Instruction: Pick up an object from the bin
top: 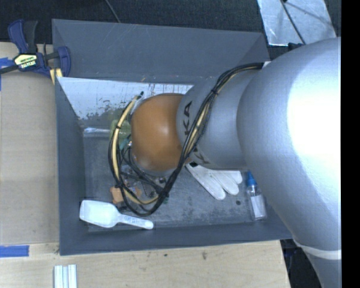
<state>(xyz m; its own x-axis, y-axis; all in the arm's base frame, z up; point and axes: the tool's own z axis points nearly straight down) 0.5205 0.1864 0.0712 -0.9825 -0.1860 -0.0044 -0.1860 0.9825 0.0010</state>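
Looking down into the grey metal bin (69, 161), I noted the silver robot arm (288, 119) reaching in from the right and covering much of the bin's right half. A rounded orange cover (156, 131) on its wrist sat over the middle of the bin floor, with black and yellow cables (116, 155) looping down its left side.

The claw (137, 183) hung low beneath that cover, close to the floor. Cover and cables hid it from above, so I could not tell whether it stood apart or together.

Nearest thing was a white plastic scoop with a short flat handle (105, 215). It lay flat in the near left corner of the floor, bowl to the left, handle pointing right, just below the lowest cable loop.

To the right of the claw lay a white glove-like item with stubby fingers (219, 182), partly under the arm. Just beside that, further right, lay a small clear bottle with a blue cap (255, 201), near the right wall.
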